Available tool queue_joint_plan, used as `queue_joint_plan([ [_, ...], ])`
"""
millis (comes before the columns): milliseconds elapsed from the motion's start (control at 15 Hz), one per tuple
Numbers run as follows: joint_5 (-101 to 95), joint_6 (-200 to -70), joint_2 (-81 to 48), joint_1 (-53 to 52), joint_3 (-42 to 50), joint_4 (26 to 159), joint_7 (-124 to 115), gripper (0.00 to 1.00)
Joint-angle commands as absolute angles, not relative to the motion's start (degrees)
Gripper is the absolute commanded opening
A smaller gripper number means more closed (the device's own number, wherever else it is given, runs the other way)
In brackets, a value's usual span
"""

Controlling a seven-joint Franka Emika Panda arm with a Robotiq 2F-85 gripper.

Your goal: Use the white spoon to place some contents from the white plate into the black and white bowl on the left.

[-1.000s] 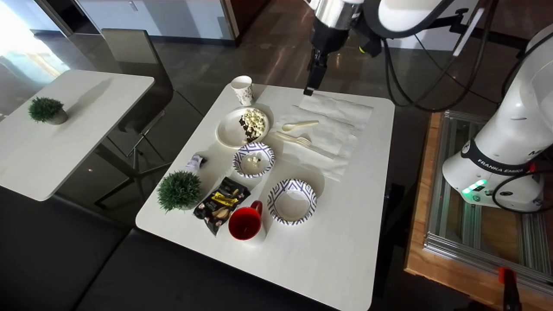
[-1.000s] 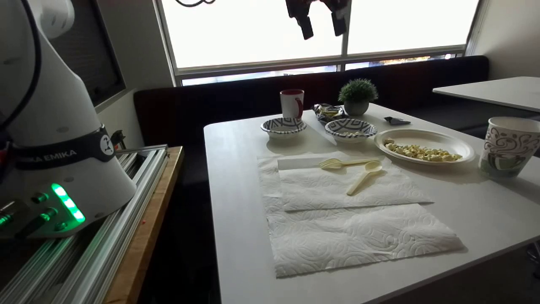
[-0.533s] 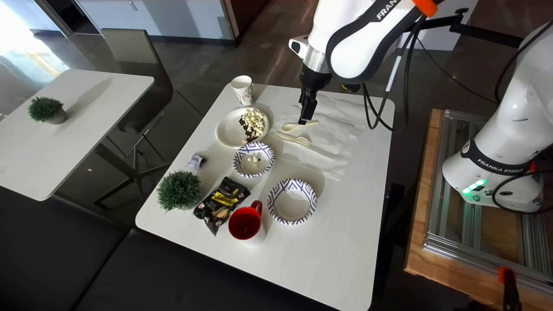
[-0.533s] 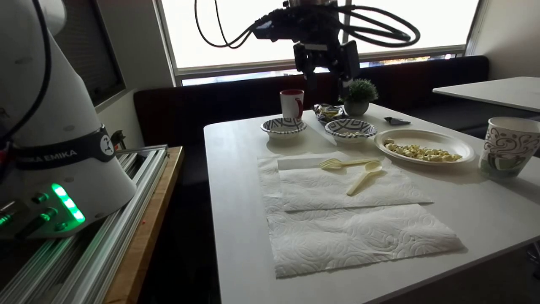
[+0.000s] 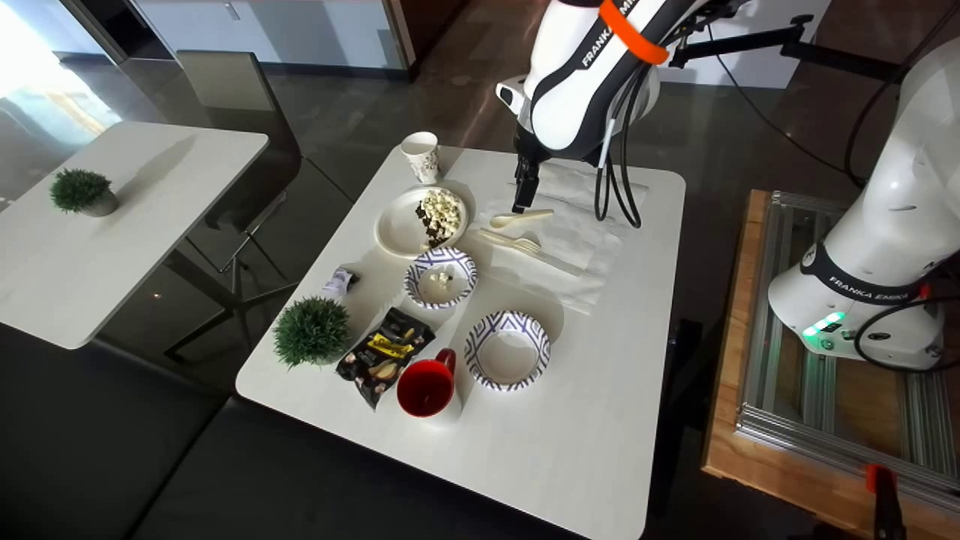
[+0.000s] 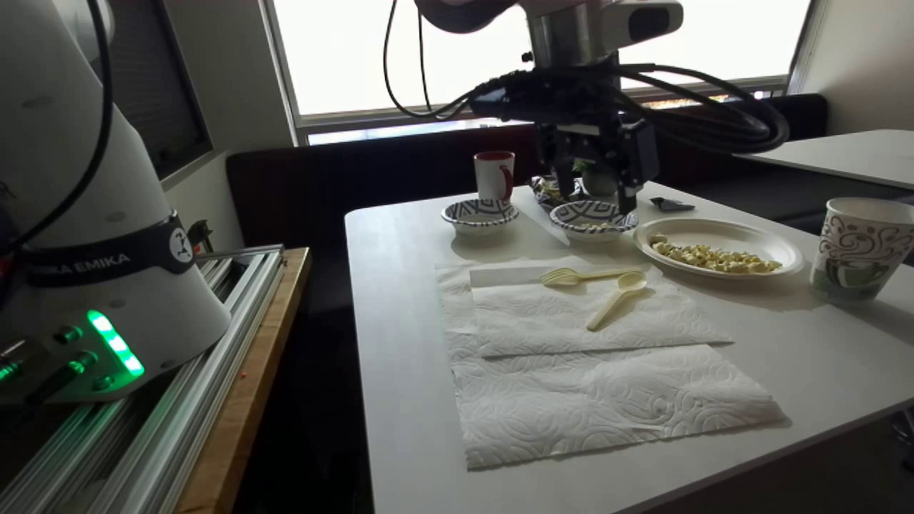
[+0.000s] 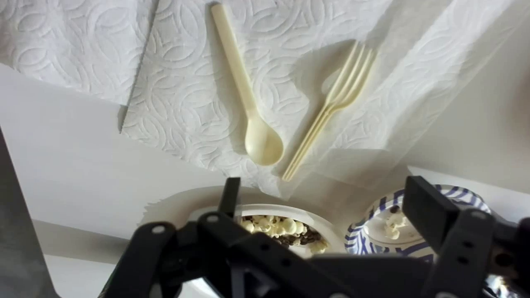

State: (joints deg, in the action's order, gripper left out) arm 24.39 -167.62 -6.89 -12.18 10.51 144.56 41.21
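High in the wrist view, a slim cream plastic spoon (image 7: 244,89) slants, scoop nearest the spread black end effector (image 7: 323,182).

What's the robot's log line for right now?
gripper: open, above table | spoon: on paper towel, beside fork | popcorn: piled on plate | status: spoon not yet grasped

My gripper (image 7: 324,182) is black. I see the spoon (image 7: 245,93) and the fork (image 7: 328,109) in pale cream, the paper towels (image 7: 182,95) white with embossed rings. The plate (image 5: 396,227) is white, the contents (image 5: 442,214) creamy yellow and dark brown. The popcorn bowl (image 5: 442,256) and the other bowl (image 5: 507,321) carry angular lines on white, blue-violet or near black depending on the view. The mug (image 5: 427,388) is white with a red inside, the snack bag (image 5: 385,354) black with yellow.
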Motion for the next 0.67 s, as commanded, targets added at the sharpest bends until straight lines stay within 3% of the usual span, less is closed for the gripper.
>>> queue_joint_plan([
  [0, 24.5, -168.3, -8.0, -12.1, 10.5, 144.1, 41.2, 1.0],
  [267, 24.6, -168.5, -9.4, -12.1, 10.5, 143.0, 41.1, 1.0],
  [600, 34.7, -169.6, -13.5, -6.5, 2.9, 139.8, 58.5, 1.0],
])
